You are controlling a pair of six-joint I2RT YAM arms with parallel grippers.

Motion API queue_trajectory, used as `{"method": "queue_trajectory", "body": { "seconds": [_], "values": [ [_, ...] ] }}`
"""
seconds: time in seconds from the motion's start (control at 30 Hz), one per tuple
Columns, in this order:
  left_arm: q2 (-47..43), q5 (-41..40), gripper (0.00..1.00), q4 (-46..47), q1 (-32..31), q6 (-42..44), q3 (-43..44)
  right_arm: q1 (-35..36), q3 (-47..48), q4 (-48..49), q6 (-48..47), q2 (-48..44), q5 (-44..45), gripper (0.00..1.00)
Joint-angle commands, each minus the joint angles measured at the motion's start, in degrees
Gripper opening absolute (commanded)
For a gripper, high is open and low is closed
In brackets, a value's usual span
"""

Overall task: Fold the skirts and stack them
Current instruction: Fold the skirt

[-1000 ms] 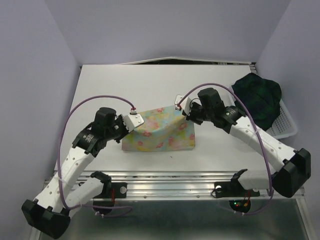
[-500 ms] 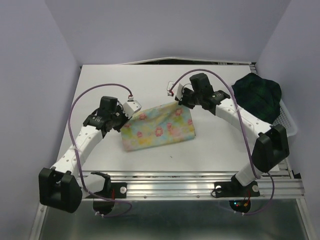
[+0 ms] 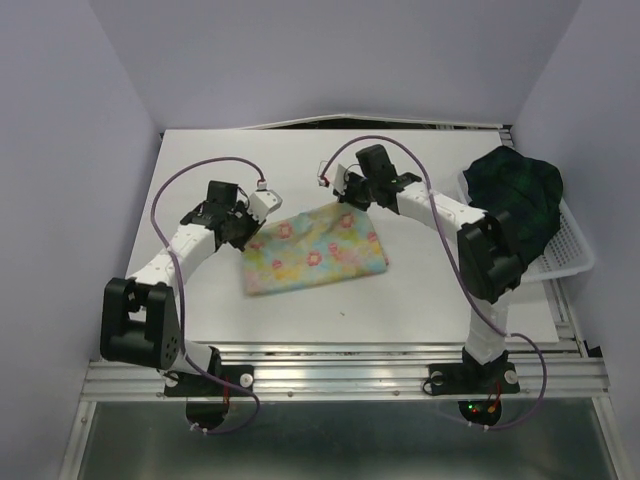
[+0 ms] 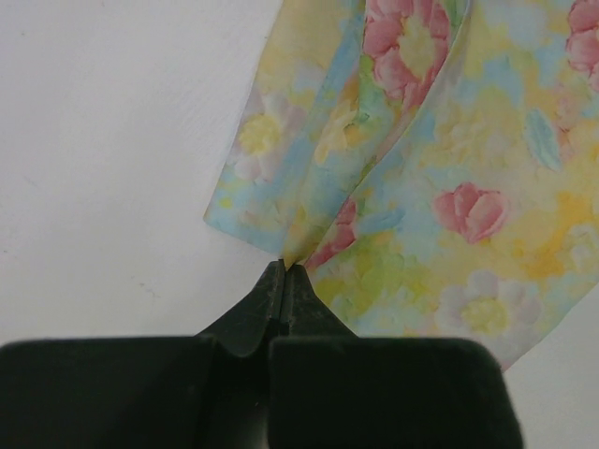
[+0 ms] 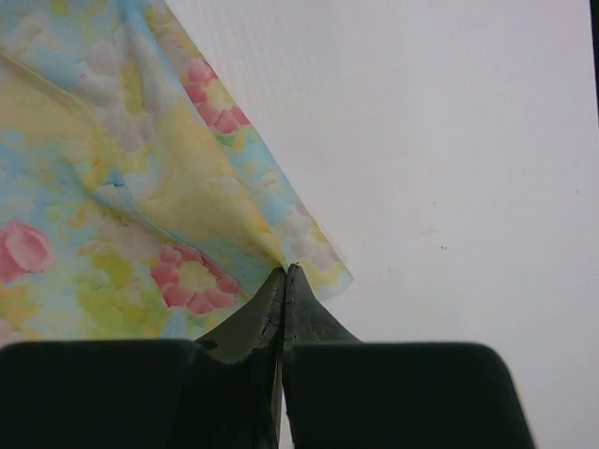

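Skirt (image 3: pixel 315 250), floral, mid-frame, upper corners pinched by left gripper (image 4: pixel 284 269) and right gripper (image 5: pixel 284 269); seemingly mid-fold, next lay flat, release.

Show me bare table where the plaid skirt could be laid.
Widest: the table strip beyond the floral skirt, to the back edge. Narrower: the strip nearer than it. Crowded: left pincer and right pincer grip its far corners; the right arm crosses toward the basket holding the plaid skirt.

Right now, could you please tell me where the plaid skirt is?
In the top view, the plaid skirt is heaped in the white basket at the right edge of the table, apart from the floral skirt in the middle.
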Motion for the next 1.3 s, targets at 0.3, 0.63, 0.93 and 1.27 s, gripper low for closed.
{"method": "queue_trajectory", "body": {
  "seconds": [0.3,0.63,0.93,1.27],
  "values": [
    [9.1,-2.0,0.51,8.5,2.5,-5.9,6.8,-1.6,6.7,10.5,4.1,8.6,8.2,0.54],
    [8.8,2.5,0.57,3.0,3.3,-6.1,13.2,-2.2,13.2,-4.3,17.3,-0.5,14.2,0.82],
    [18.3,7.2,0.54,-1.4,3.7,-5.9,17.6,-2.2,0.7,-22.7,33.0,-9.3,2.9,0.77],
    [25.4,2.9,0.29,0.7,4.3,-13.0,18.9,-2.8,-7.0,-17.0,31.6,-2.8,7.2,0.64]
  ]
}}
